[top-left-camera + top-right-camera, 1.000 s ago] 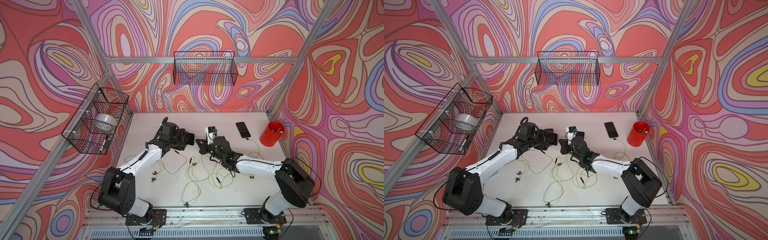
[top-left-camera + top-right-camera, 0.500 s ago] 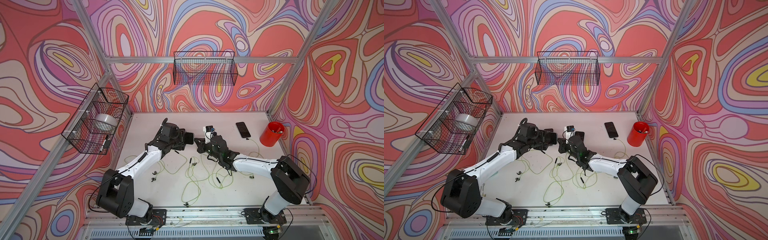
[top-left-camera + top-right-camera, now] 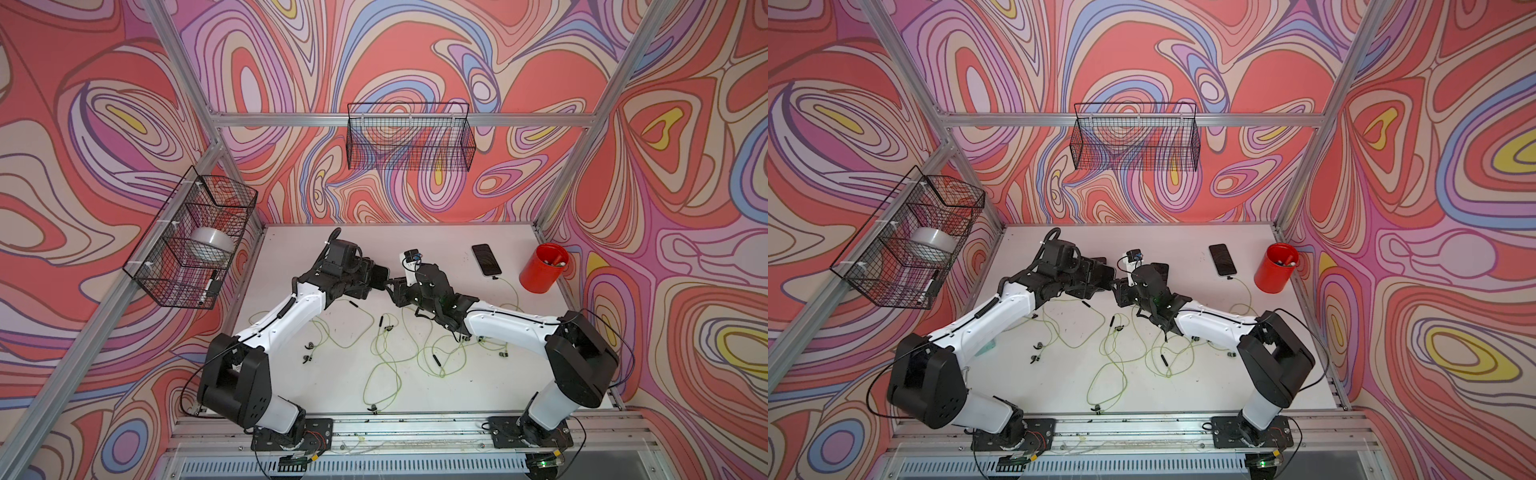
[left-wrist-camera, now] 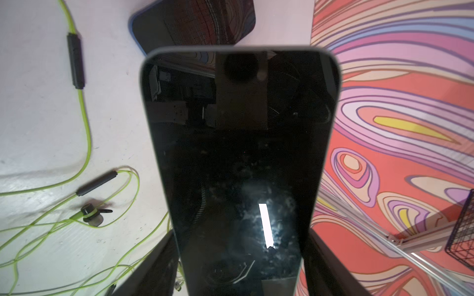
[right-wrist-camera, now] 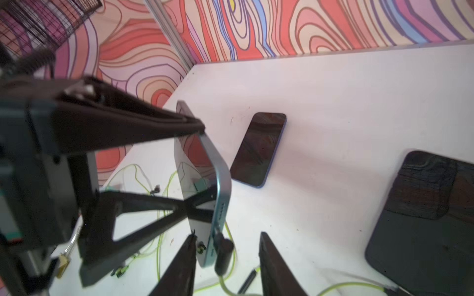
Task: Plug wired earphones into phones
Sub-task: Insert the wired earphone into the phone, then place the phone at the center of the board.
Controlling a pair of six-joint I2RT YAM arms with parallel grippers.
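Black fingers of the left gripper (image 3: 376, 277) clamp a phone (image 4: 238, 153) by its long edges, on edge above the middle of the tabletop (image 3: 332, 390), nearer its far edge. A dark plug (image 5: 223, 252) on yellow-green cable touches the phone's end; the right gripper (image 5: 227, 237) stands parted around it

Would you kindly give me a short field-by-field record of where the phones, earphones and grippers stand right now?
left gripper: shut on held phone
right gripper: open, jaws either side of dark plug
dark plug: at held phone's bottom edge, seemingly seated
phones lying flat: blue-edged phone; second phone; far phone by red cup
loose earphones: tangled on table
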